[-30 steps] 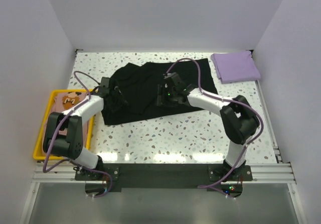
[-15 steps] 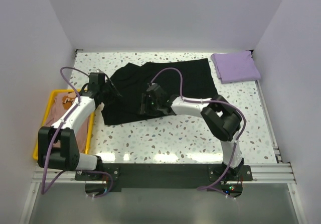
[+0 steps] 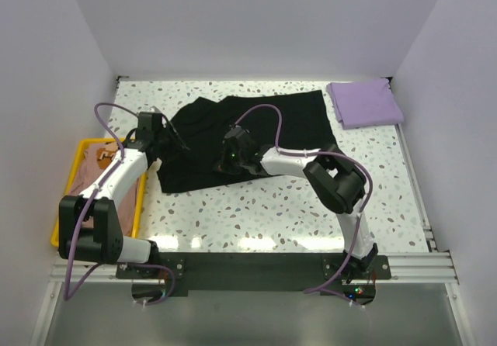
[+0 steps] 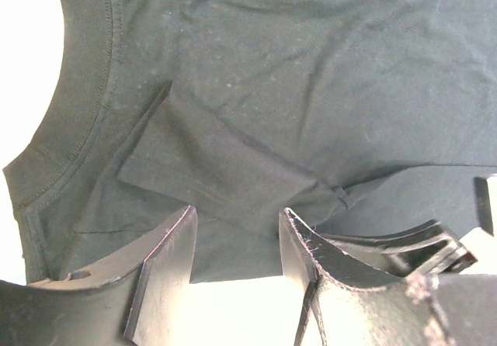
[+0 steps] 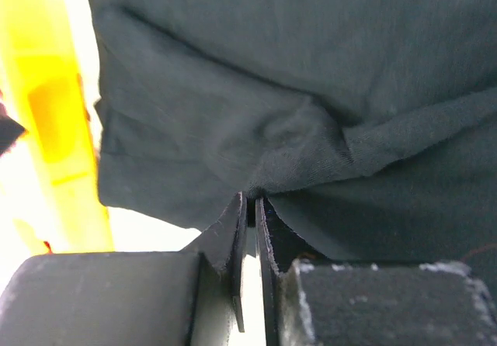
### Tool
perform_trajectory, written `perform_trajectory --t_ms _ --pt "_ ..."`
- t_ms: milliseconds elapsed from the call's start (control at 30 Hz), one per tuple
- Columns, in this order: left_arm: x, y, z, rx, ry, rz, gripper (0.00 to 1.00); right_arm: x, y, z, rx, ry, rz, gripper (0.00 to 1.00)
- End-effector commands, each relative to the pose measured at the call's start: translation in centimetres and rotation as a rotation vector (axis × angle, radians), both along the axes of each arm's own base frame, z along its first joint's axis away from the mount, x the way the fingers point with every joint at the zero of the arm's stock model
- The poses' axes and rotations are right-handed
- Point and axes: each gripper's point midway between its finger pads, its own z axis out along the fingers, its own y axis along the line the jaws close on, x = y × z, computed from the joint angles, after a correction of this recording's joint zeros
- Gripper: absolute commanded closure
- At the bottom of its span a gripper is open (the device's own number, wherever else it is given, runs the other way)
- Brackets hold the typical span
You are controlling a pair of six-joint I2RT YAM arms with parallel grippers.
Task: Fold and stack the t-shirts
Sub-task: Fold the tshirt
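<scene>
The large black t-shirt (image 3: 268,121) lies spread and creased across the middle of the table. My right gripper (image 3: 226,156) is shut on a pinched ridge of this black t-shirt (image 5: 272,67) near its front left part, the jaws (image 5: 252,200) pressed together. My left gripper (image 3: 172,138) stands open at the shirt's left edge near the collar; its fingers (image 4: 167,264) hover well above the black cloth (image 4: 272,90). A folded lavender t-shirt (image 3: 365,103) rests at the back right. The peach-tan t-shirt (image 3: 99,160) lies in the tray.
A yellow plastic tray (image 3: 58,223) sits at the table's left edge, beside the left arm; its wall (image 5: 54,105) shows close by in the right wrist view. White walls enclose the table on three sides.
The right arm swung left across the black t-shirt and its jaws closed on a fold of cloth. The left gripper shifted back and left to the shirt's edge, still open.
</scene>
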Motion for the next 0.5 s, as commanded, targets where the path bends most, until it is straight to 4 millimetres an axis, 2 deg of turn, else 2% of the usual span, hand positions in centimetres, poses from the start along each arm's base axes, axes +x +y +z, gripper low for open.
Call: perform_trajectory --t_ms 0,133,300,333,367,433,467 --pt "0.5 0.1 0.9 0.006 -0.029 -0.027 0.5 3.6 0.7 3.5 0.095 -0.055 -0.086 0.98" --pt "0.5 0.0 0.0 0.006 -0.015 -0.038 0.53 5.7 -0.2 4.2 0.157 -0.038 -0.137 0.99" --pt "0.6 -0.5 -1.3 -0.014 0.008 -0.061 0.53 7.5 -0.1 4.4 0.231 0.003 -0.156 0.99" --pt "0.7 -0.7 -1.5 -0.02 0.007 -0.066 0.53 8.0 -0.2 3.7 0.236 0.017 -0.164 0.99" --pt "0.8 -0.7 -1.6 -0.019 0.008 -0.067 0.53 8.3 0.2 4.0 0.262 0.02 -0.164 0.99" --pt "0.8 -0.8 -2.1 -0.023 0.019 -0.073 0.53 8.9 0.1 3.0 0.271 0.042 -0.172 0.99" --pt "0.8 -0.8 -2.4 -0.021 0.023 -0.075 0.53 9.4 0.3 3.2 0.291 0.045 -0.18 0.98"
